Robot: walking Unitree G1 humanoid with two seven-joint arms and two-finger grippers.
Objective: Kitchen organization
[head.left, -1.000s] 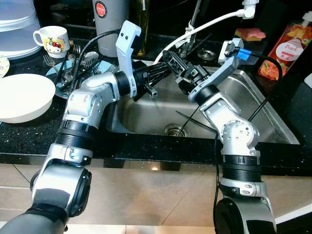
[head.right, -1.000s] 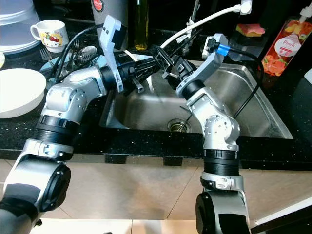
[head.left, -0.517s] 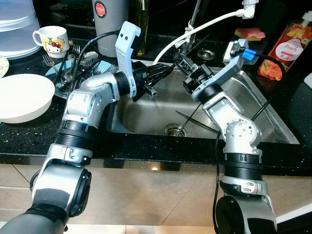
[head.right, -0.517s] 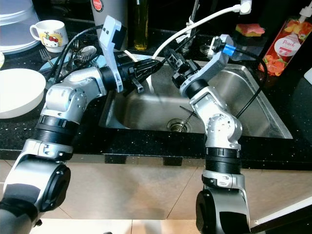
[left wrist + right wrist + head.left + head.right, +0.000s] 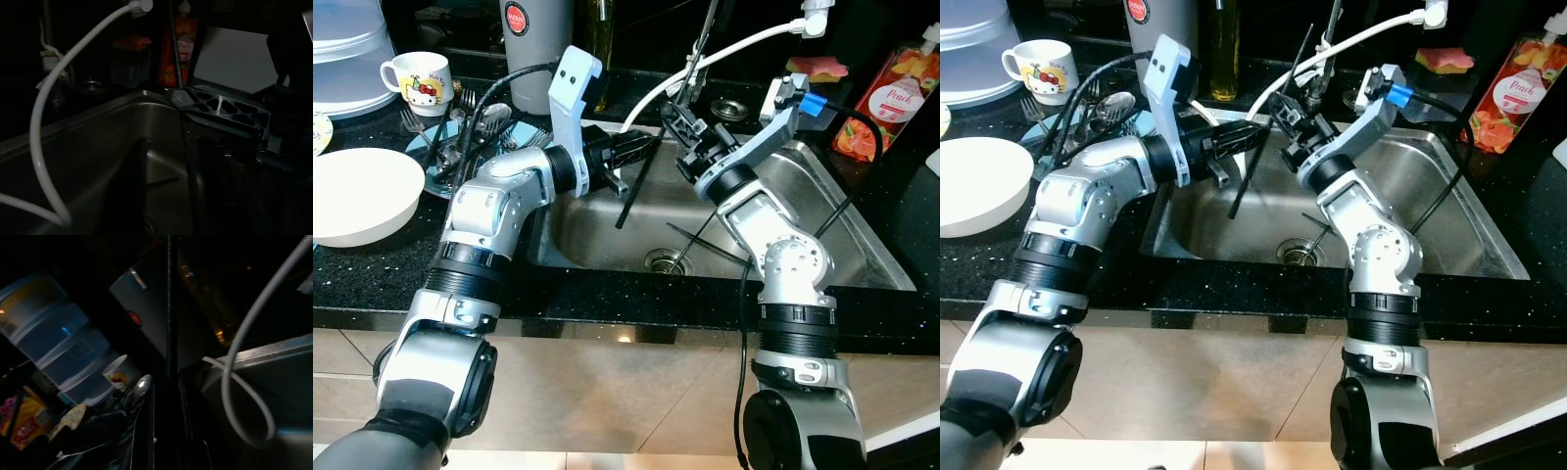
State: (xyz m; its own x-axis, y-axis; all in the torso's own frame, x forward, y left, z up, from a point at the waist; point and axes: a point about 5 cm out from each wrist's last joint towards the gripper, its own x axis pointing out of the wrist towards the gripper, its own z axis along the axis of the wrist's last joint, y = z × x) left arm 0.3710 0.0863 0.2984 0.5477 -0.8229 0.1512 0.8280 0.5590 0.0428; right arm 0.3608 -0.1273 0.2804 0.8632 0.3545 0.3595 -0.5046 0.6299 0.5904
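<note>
A long black chopstick [image 5: 631,196] stands steeply over the steel sink [image 5: 597,235], its lower end down in the basin. My right gripper [image 5: 677,117] is shut on its upper part near the faucet; the right wrist view shows the chopstick [image 5: 168,308] running straight along the fingers. My left gripper [image 5: 644,147] reaches in from the left counter and ends right beside the stick, which crosses the left wrist view as a dark line [image 5: 188,156]. I cannot make out contact there. A second black chopstick [image 5: 700,245] lies on the sink floor by the drain.
A white hose [image 5: 705,59] arcs over the sink's back edge. On the left counter are a white bowl [image 5: 352,196], a blue plate of cutlery [image 5: 460,137], a cartoon mug [image 5: 416,78], stacked containers [image 5: 347,49] and a grey canister [image 5: 533,49]. A peach bottle [image 5: 891,98] stands at the right.
The two grippers were joined over the sink's back edge; the right one has drawn slightly away to the right. The chopstick now hangs steeply down into the basin. The left arm barely moved.
</note>
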